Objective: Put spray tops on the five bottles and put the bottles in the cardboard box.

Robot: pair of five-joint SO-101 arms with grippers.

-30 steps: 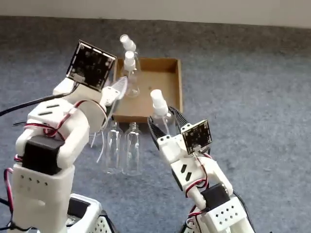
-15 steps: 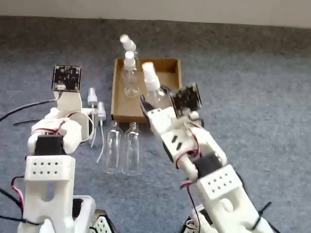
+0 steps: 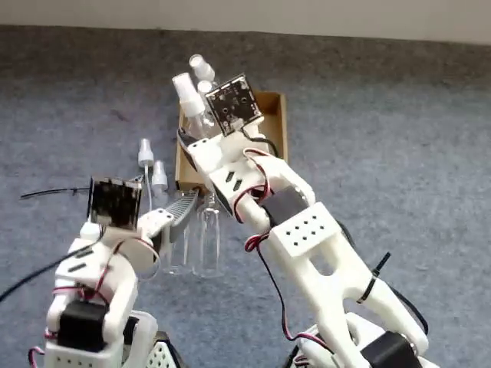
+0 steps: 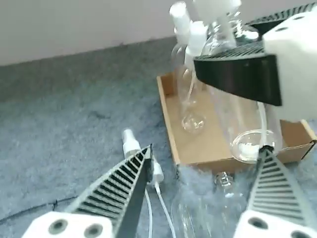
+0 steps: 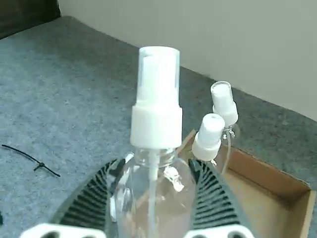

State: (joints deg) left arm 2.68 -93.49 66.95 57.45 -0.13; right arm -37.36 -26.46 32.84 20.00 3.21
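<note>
Capped bottle [image 5: 153,193] clamped between right fingers [image 5: 88,199] above cardboard box [image 3: 281,134], left fingers [image 4: 119,193] spread over uncapped bottles [image 3: 205,241]

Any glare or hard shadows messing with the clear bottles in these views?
High view: soft even light, no hard shadows; the uncapped bottles blend into the carpet. Right wrist view: small glints on the held bottle. Left wrist view: bright rim glint on its base.

I can read nothing here. The bottle [image 5: 151,198] in my right pincer [image 5: 154,171] is plain clear plastic with a blank white spray top [image 5: 157,99]. The cardboard box [image 3: 272,115] shows bare brown card, with no lettering, label or number that I can make out.
</note>
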